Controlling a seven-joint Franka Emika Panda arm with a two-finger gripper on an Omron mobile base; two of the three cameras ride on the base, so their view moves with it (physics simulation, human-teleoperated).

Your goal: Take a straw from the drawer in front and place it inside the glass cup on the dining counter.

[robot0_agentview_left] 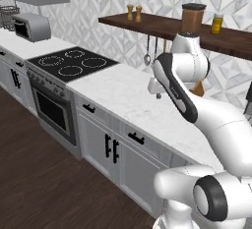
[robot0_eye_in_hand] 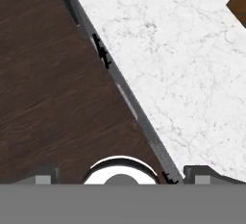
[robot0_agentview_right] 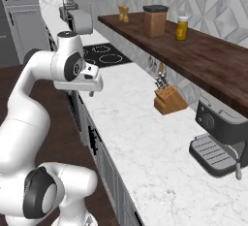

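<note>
**Arm poised above the worktop edge, drawer shut**

Left base view: the gripper (robot0_agentview_left: 156,89) is held over the marble worktop (robot0_agentview_left: 128,100), presumably so the cabinet fronts can be surveyed before any reach. Below and in front of it, the drawer (robot0_agentview_left: 140,140), a flat light-grey panel with a short black bar handle (robot0_agentview_left: 136,138), is seen closed; the straw is judged to lie hidden inside it.

Right base view: the gripper (robot0_agentview_right: 91,88) hangs near the worktop's front edge. Beyond it, a wooden knife block (robot0_agentview_right: 168,101) stands against the wall under a dark wooden shelf (robot0_agentview_right: 193,50).

Hand view: the fingertips (robot0_eye_in_hand: 44,177) are set wide apart with nothing between them. Ahead, veined white marble (robot0_eye_in_hand: 182,64) is met by a grey cabinet edge and dark wood-grain floor (robot0_eye_in_hand: 53,93).
</note>
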